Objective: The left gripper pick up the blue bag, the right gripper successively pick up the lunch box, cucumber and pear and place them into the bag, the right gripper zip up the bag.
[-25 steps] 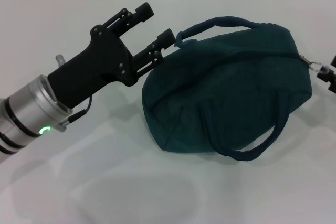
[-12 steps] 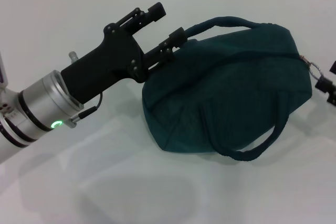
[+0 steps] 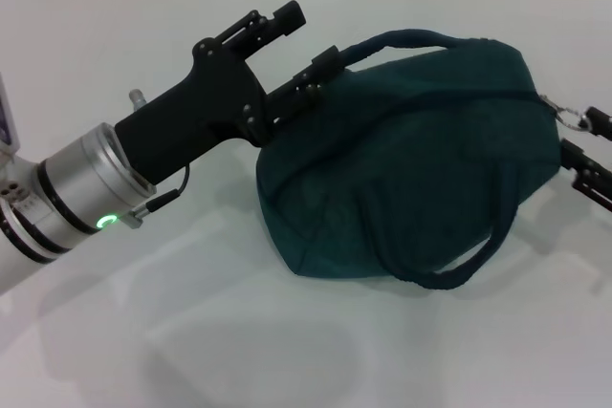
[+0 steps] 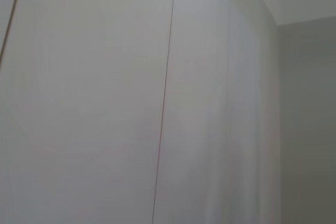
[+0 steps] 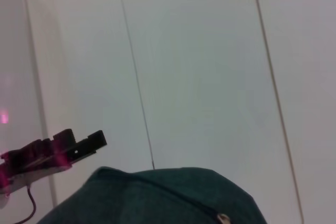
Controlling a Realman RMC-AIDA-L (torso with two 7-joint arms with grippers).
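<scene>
The blue bag (image 3: 411, 169) is lying on its side on the white counter (image 3: 191, 332), and I am taking it as my landmark. Its zip is running closed along the upper side, with the ring pull (image 3: 571, 119) sticking out at the bag's right end. One loop handle (image 3: 402, 42) is arching over the top at the far side of the bag, and the other handle (image 3: 449, 269) is drooping down over the near side.

My left tool (image 3: 311, 37) is reaching in from the left of the bag at its upper left corner, near where the far handle meets the fabric. Its two fingers (image 3: 282, 18) are standing apart in a fairly wide gap, one finger sitting clear of the bag and the other lying against the bag's corner by the handle's root. It is not gripping anything. The green light (image 3: 103, 222) on that wrist is glowing.

My right tool (image 3: 591, 152) is showing only partly at the right end of the bag, just beside the ring pull. I cannot tell whether it is holding the pull, but its fingers are partly spread.

From my right wrist, I am seeing the bag's top (image 5: 157, 195) with the left tool (image 5: 84, 142) beyond it. My left wrist is facing only plain pale wall.
</scene>
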